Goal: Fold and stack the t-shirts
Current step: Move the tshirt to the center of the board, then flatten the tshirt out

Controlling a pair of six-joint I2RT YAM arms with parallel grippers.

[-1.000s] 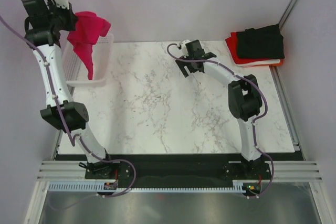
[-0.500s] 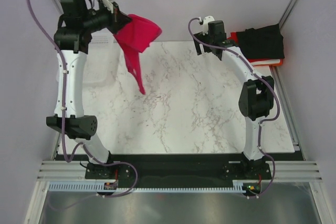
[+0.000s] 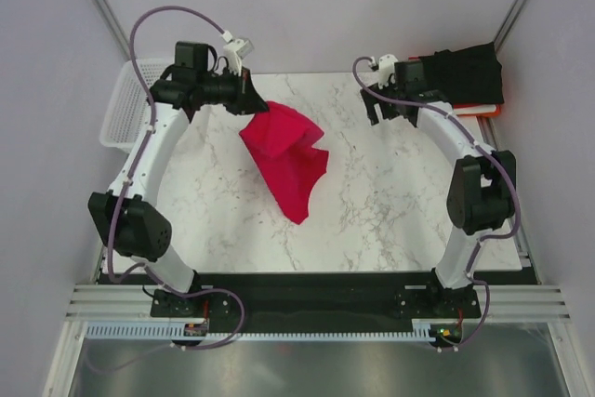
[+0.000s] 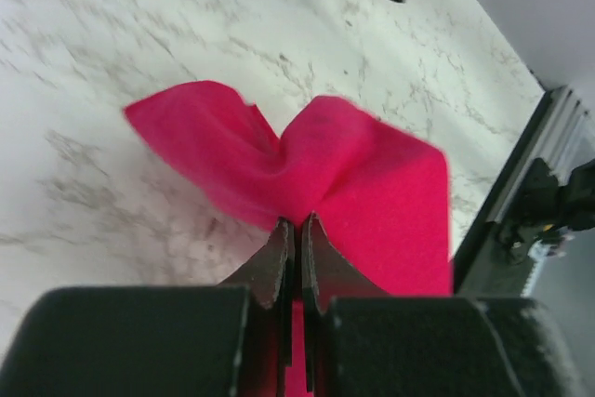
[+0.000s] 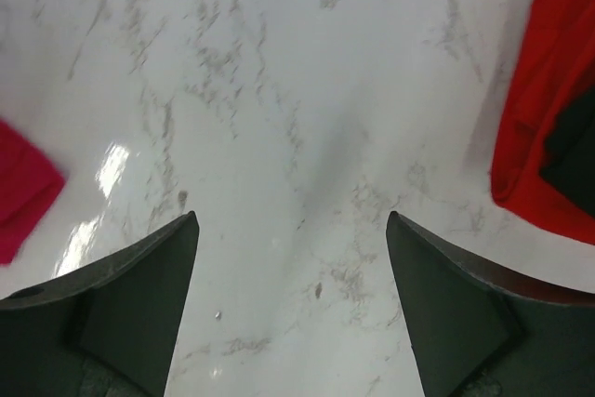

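The left gripper is pinched tight on a bunched fold of the crimson-pink t-shirt, which hangs over the middle of the marble table. The right gripper hovers with its fingers spread wide and empty, beside the folded black t-shirt at the far right corner.

T-shirts: 1 crimson-pink tee, 1 black tee and 1 orange-red tee, so 3 for sure. Any further layer in the folded pile can't be counted from these views. Hardware: 2 arms, i.e. left arm and right arm, w/ 2 grippers, i.e. left gripper and right gripper. Also 1 white mesh basket and 1 marble tabletop.
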